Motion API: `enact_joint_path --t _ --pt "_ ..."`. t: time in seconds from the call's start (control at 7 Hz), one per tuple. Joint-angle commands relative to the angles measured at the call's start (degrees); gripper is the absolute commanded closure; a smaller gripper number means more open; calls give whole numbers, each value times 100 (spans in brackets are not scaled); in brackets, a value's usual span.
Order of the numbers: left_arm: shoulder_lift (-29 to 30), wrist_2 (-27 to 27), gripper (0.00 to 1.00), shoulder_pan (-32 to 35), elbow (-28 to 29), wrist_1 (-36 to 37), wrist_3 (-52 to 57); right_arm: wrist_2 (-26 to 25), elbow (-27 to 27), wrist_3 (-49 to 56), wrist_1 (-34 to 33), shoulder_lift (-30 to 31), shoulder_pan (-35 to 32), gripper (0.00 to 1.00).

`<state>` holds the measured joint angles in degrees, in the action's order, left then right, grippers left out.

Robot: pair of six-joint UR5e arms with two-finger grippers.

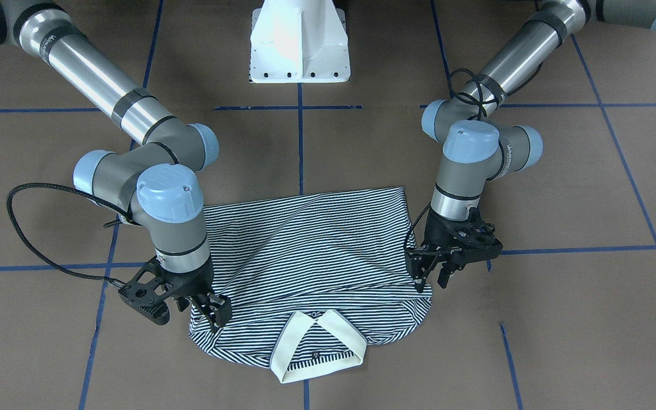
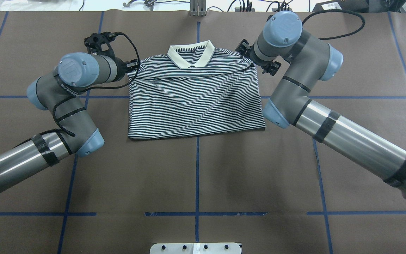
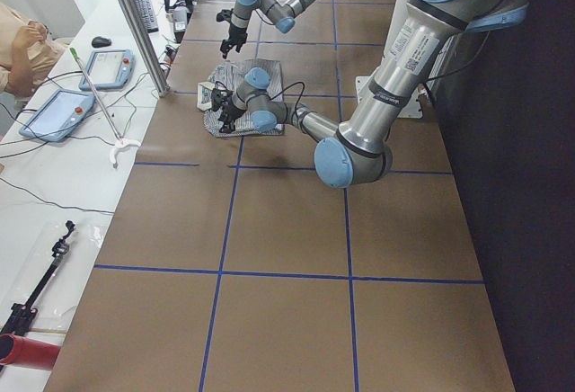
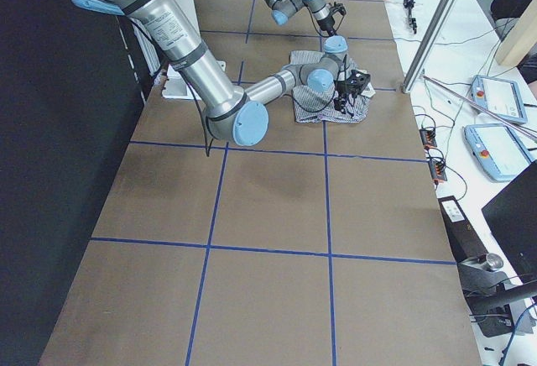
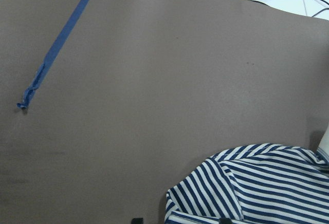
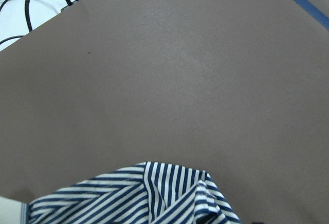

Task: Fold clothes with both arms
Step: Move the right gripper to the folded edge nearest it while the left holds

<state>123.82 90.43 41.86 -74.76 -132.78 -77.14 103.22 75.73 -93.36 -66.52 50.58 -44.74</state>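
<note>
**Lighting.** Bright, even light from above. Shadows on the brown table cover (image 2: 196,169) are faint and soft. Glare bleaches the white pedestal base (image 1: 299,34), and highlights streak the right arm (image 1: 89,74) along its silver tube. Focus is sharp.

Readable text: one logo only, everything else too small.
The light blue joint cap (image 2: 72,66) on the left arm (image 2: 71,121) bears a raised two-letter mark that reads "UR", tilted in the overhead view. Dark lettering strips run along the grey link (image 2: 66,91) just below that cap, along the silver tube of the right arm (image 1: 74,65), and on the near arm in both side views: all illegible. The small dark tag (image 1: 315,356) inside the collar of the polo shirt (image 1: 305,245) carries a pale mark, unreadable.
</note>
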Motion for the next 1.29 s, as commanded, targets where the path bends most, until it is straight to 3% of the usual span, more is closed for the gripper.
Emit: enact_joint_path --t 0.0,0.29,0.43,0.86,1.14 --pt "-225 1 42 15 -205 -229 -2 85 1492 -320 -2 1203 350 0" --pt "-253 -8 42 15 -266 -275 -11 -37 2024 -943 7 1682 737 1" --pt "-262 -8 42 15 -284 -275 -2 -282 1964 -1147 7 1683 965 10" --pt "-270 -25 42 15 -284 -275 6 -311 1779 -1149 7 1604 1098 14" --pt "-271 -34 42 15 -284 -275 6 -302 1779 -1149 -2 1647 1090 45"
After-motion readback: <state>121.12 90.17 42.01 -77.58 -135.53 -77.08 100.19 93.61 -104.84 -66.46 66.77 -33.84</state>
